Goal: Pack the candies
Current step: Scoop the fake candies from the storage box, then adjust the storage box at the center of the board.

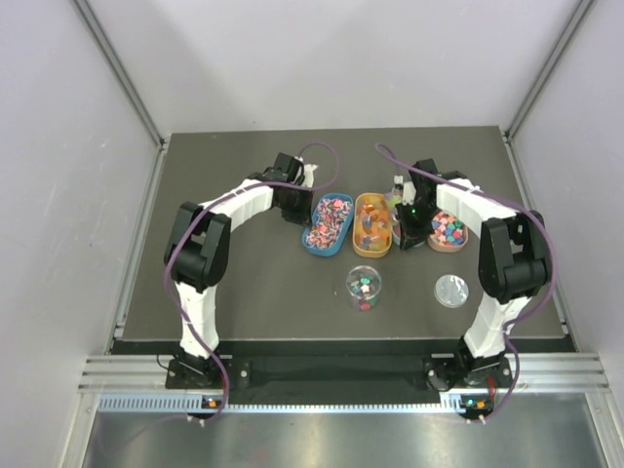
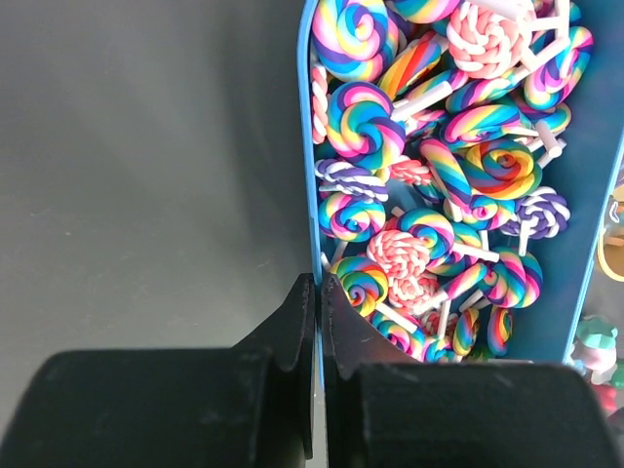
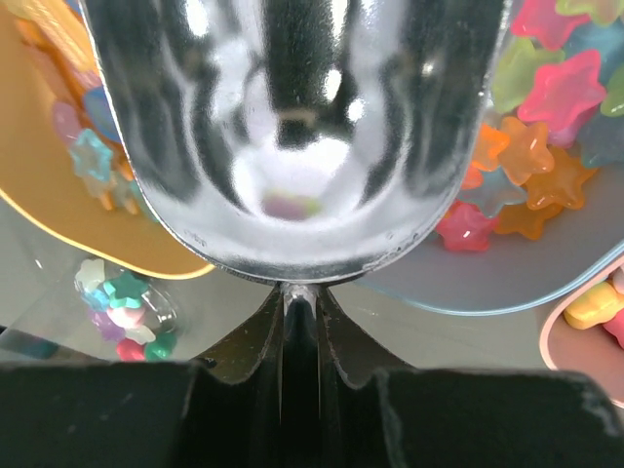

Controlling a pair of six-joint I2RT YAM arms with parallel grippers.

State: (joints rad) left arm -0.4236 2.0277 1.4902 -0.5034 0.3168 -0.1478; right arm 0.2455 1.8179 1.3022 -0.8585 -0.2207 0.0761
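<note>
Four oval trays in a row from above, each heaped with candies (image 1: 330, 220): blue tray (image 1: 321, 251), orange tray, pale tray, pink tray (image 1: 447, 248). Find the left fingers (image 1: 295, 203) pressed to the blue tray's outer edge and the right fingers (image 1: 409, 224) between orange and pink. Nearer the arm bases than both pairs of fingers: a clear cup (image 1: 364, 289) partly filled with candies, and a round lid (image 1: 451, 290) lying off it on the counter (image 1: 263, 292).

Through the left wrist: fingers (image 2: 312, 304) clenched, pinching the blue rim, with the thin wall upright between the tips. Just ahead and to the right of those tips, inside the tray: candies shaped as swirled lollipops, rainbow, pink and purple spirals on short white sticks, piled loosely and crossing one another. Judging by this grip, a bracing of the tray for scooping; hold the pinch firm and level, without lifting or dragging the rim, to avoid spilling the heap.

Through the right wrist: fingers (image 3: 317, 317) clamped on the stem of a metal scoop (image 3: 302, 127), its bowl reaching away from the tips and seemingly empty but for reflections. Left of the fingers, the orange tray; right, a pale tray (image 3: 526, 268) of glossy star-shaped candies in pink, orange and green; lower left, the cup. Probably best done by sliding the scoop's lip low under a heap, taking a small load, carrying it level over the cup and tipping slowly, to stop light pieces bouncing out.
</note>
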